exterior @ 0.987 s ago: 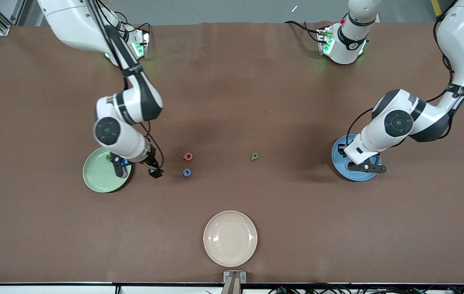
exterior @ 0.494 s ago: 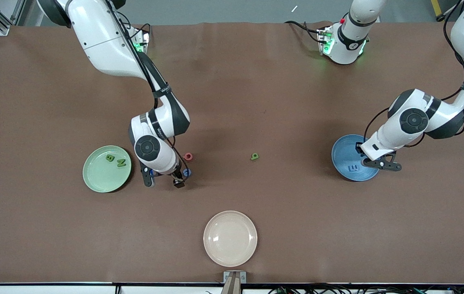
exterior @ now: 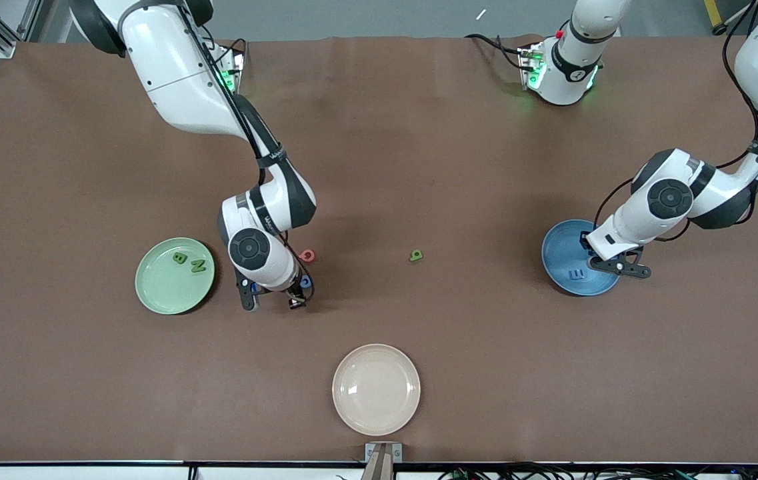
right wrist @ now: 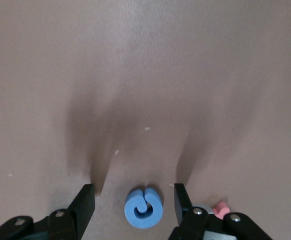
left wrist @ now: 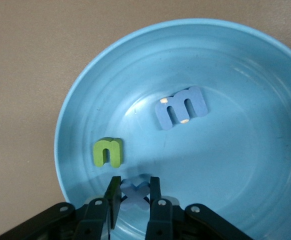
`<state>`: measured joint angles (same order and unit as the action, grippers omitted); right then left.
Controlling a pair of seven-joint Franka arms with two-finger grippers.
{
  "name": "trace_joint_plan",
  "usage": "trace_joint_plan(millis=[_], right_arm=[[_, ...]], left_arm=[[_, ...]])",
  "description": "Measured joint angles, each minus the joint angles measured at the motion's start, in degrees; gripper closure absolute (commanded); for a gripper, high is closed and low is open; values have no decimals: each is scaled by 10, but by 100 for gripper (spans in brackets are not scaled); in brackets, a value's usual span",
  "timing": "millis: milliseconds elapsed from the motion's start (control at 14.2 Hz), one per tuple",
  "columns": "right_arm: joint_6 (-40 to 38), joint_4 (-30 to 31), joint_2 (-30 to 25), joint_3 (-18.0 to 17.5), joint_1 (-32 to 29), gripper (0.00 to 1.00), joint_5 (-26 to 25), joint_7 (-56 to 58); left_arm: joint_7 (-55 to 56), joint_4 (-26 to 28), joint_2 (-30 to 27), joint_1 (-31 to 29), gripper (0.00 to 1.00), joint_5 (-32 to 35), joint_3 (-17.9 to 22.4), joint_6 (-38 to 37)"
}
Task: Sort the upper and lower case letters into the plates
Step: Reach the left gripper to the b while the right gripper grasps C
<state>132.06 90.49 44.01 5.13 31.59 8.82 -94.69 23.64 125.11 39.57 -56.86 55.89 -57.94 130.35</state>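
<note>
My right gripper is low over the table and open. A round blue letter lies between its fingers, touching neither. A red letter lies just beside it. A green letter lies toward the middle of the table. The pale green plate holds a green B and a green N. My left gripper is over the blue plate, shut on a blue x. A blue m and a green n lie in that plate.
A cream-white plate sits near the table's front edge, nearer to the front camera than the loose letters. Both arm bases stand along the table's edge farthest from that camera.
My right arm swung from over the green plate to the blue letter, its jaws narrowing. My left gripper shifted slightly over the blue plate and stayed shut.
</note>
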Motion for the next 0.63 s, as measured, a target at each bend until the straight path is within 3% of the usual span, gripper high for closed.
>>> trace_joint_plan(millis=[423, 635], right_arm=[[1, 0, 4, 0, 14, 52, 0, -8], [2, -1, 4, 3, 14, 54, 0, -8]], left_arm=[[0, 1, 0, 0, 86, 0, 0, 1], [0, 1, 0, 0, 84, 0, 0, 1]])
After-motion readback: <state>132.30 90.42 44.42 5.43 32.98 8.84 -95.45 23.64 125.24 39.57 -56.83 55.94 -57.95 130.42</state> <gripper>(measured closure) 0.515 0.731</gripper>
